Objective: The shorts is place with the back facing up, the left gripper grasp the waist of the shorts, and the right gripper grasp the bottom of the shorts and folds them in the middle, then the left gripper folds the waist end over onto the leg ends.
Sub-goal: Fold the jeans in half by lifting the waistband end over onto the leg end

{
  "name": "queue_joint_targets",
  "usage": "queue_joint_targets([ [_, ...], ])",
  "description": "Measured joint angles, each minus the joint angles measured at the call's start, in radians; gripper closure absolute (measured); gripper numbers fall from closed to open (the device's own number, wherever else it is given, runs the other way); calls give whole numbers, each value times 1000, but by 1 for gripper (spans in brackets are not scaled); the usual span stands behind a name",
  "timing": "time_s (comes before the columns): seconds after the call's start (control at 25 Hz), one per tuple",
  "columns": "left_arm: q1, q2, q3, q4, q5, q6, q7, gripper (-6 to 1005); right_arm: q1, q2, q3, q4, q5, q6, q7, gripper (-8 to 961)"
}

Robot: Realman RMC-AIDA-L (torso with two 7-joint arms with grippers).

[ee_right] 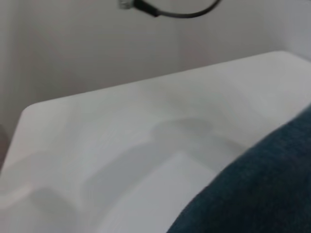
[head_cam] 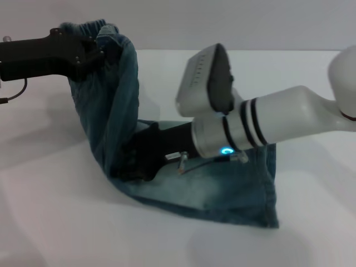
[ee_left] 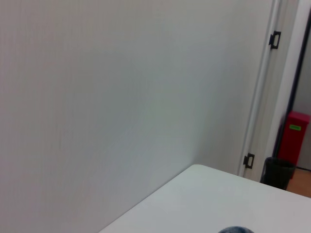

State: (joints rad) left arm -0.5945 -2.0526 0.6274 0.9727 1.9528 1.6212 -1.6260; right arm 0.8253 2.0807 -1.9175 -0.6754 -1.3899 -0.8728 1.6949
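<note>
The shorts [head_cam: 167, 167] lie partly on the white counter [head_cam: 67, 222]. Their waist end [head_cam: 105, 33] is lifted high by the left end effector [head_cam: 92, 50], which is clamped on the ruffled band. From there the cloth hangs down to the flat part with the leg hems [head_cam: 271, 189], so the long axis runs from upper left down to the right. The right end effector [head_cam: 139, 161] presses low on the denim at the bend; whether its fingers are apart I cannot tell. I judge that it stands in the way of the waist coming over.
</note>
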Motion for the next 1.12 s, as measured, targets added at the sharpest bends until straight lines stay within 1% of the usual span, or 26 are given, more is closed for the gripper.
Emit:
queue_joint_targets([
  [0.12,5,-1,0,0,0,4,0,950,14,0,-23,1,0,0,19,456],
  [0.24,16,-1,0,0,-1,12,0,950,-1,-1,-23,4,-1,0,22,456],
  [0.36,23,-1,0,0,-3,16,0,950,-29,-5,-19,13,-1,0,22,456],
  [0.56,32,-1,0,-1,-15,27,5,950,-98,-11,2,15,-16,0,22,456],
  [0.72,32,-1,0,-3,-18,50,8,950,-161,-11,74,10,-73,1,21,456],
  [0.92,32,0,0,-7,-19,84,13,950,-240,-12,199,3,-79,3,-5,456],
  [1.12,31,-1,0,-9,-23,135,13,950,-285,-9,307,1,-80,17,-45,456],
])
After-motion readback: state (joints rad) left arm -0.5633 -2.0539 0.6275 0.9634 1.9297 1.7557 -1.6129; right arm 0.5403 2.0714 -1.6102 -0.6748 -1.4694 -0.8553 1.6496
